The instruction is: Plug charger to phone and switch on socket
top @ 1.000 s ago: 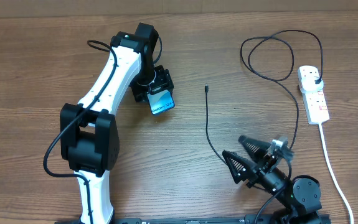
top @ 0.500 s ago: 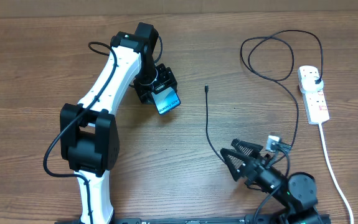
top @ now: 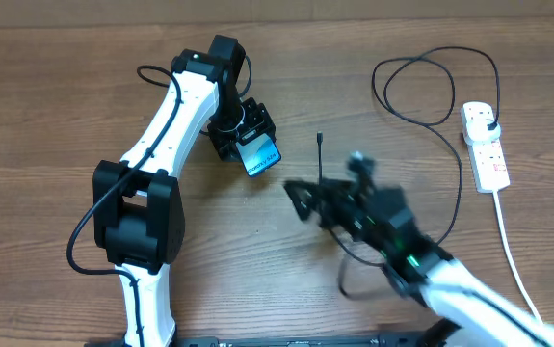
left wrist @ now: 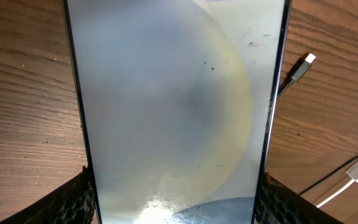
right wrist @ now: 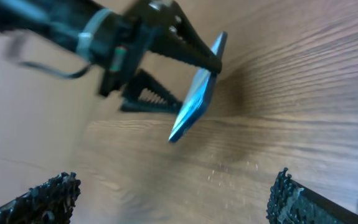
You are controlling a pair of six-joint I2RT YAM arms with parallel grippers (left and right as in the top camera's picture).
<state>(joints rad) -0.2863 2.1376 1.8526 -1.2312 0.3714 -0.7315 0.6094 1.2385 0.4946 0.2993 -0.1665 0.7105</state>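
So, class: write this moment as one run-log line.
left end effector: shut on phone | right end effector: open, empty | charger: tip free, not in phone | socket: switch unclear

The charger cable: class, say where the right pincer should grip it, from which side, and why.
Probably just behind the connector tip, from above, the right pincer straddling the charger. That stretch lies straight and flat on the table, bare wood either side, and a hold near the tip should steer it toward the phone.

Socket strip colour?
The socket is white with reddish markings. It shows best in the overhead view.
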